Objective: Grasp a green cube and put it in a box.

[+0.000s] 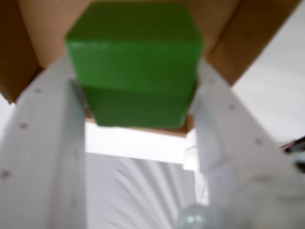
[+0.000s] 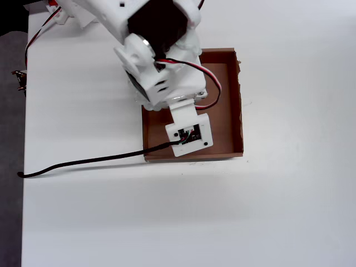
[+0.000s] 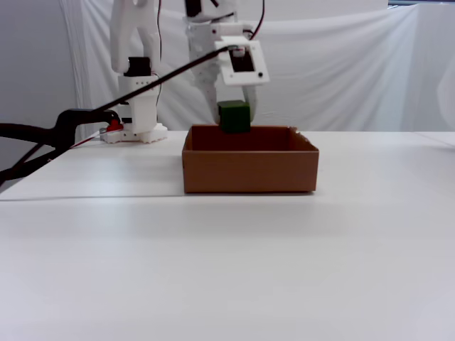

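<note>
In the wrist view, the white tabletop (image 1: 276, 81) shows at 3 o'clock and the brown floor of the box (image 1: 47, 28) fills the top. The green cube (image 1: 133, 62) sits in the middle, large and a little blurred. It is bright green with plain matte faces and soft edges. The two white fingers (image 1: 47, 157) of the gripper (image 1: 136, 102) press on its left and right sides, so the gripper is clamped on the cube.

In the overhead view, the tabletop (image 2: 278, 211) is plain white, with a dark strip of floor along the left edge. The box (image 2: 228, 105) lies near the centre, a shallow brown cardboard tray whose right wall looks slightly ragged. The white arm (image 2: 156, 55) comes in from 11 o'clock and covers the left half of the box. A black cable (image 2: 83, 162) runs from the wrist toward 9 o'clock. The cube is hidden under the arm here.

In the fixed view, a white cloth (image 3: 341, 71) hangs behind the tabletop (image 3: 227, 270). The box (image 3: 249, 170) stands in the middle. The green cube (image 3: 233, 116) hangs between the fingers just above the rim of the box, over its left-centre part. The base of the arm stands at 10 o'clock from the box.
</note>
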Robot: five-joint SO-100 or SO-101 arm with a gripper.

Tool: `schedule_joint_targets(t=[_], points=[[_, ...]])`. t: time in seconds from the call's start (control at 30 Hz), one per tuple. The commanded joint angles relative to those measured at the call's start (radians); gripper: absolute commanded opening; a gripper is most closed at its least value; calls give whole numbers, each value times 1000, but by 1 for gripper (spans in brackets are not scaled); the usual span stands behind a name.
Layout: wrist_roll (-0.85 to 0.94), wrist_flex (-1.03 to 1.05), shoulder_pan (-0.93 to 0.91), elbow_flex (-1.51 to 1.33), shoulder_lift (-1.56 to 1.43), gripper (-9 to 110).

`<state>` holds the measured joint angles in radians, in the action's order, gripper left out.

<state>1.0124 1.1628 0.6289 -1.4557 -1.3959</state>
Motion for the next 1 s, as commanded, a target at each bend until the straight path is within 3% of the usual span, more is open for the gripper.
schedule_joint_targets(t=[0.0,0.4,0.97], points=[[-9,-43,34,61,18,13],[-32,-115,74,80,189,13],[-34,-156,69,48,204,13]])
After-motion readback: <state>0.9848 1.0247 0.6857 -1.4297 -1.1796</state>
